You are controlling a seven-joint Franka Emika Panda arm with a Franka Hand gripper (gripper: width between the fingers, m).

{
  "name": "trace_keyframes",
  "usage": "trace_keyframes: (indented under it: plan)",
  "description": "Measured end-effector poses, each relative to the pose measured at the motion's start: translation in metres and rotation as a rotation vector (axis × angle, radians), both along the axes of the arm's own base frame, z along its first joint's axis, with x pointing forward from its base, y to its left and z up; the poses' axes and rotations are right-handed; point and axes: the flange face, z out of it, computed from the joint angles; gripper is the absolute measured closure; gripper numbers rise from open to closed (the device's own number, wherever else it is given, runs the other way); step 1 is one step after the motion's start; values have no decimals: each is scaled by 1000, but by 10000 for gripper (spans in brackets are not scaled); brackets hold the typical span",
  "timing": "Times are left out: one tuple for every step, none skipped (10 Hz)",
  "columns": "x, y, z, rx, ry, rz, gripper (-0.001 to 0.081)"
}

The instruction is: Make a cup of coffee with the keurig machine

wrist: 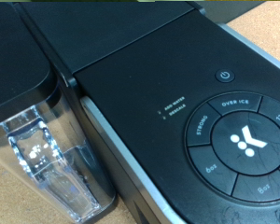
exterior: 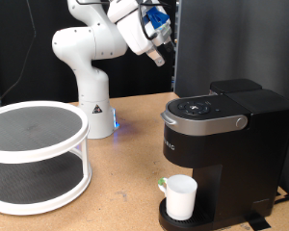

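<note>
One white robot arm (exterior: 91, 48) stood at the back of a wooden bench (exterior: 125, 168), and its one pincer (exterior: 160, 50) hung high in the air near the exterior view's top, touching nothing. Its fingers were apart, but how far could not be told.

One black keurig (exterior: 222, 144) sat on the bench at the exterior view's right, below the pincer and further to the right, well apart from it. Its lid was down. One white cup (exterior: 180, 197) stood upright on the machine's round drip base, under the brew head, far below the pincer.

One white two-tier round rack (exterior: 34, 154) stood at the exterior view's left.

The wrist view looked down on the keurig's (wrist: 149, 84) black top, showing its round button ring (wrist: 241, 142), a small power button (wrist: 224, 76) and a clear water tank (wrist: 42, 159) along one side.
</note>
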Motion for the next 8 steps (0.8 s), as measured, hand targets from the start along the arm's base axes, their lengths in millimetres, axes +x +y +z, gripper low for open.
trace_keyframes:
  plan:
    - [0, 1, 0, -50, -15, 32, 1]
    - [0, 8, 1, -137, -24, 83, 1]
    - [0, 18, 7, -224, -27, 143, 1]
    - [2, 29, 15, -287, -27, 190, 1]
    - [6, 38, 25, -343, -20, 238, 1]
    - [11, 47, 34, -394, -16, 280, 1]
    - [18, 56, 40, -426, 2, 305, 1]
    - [25, 65, 45, -409, 58, 242, 1]
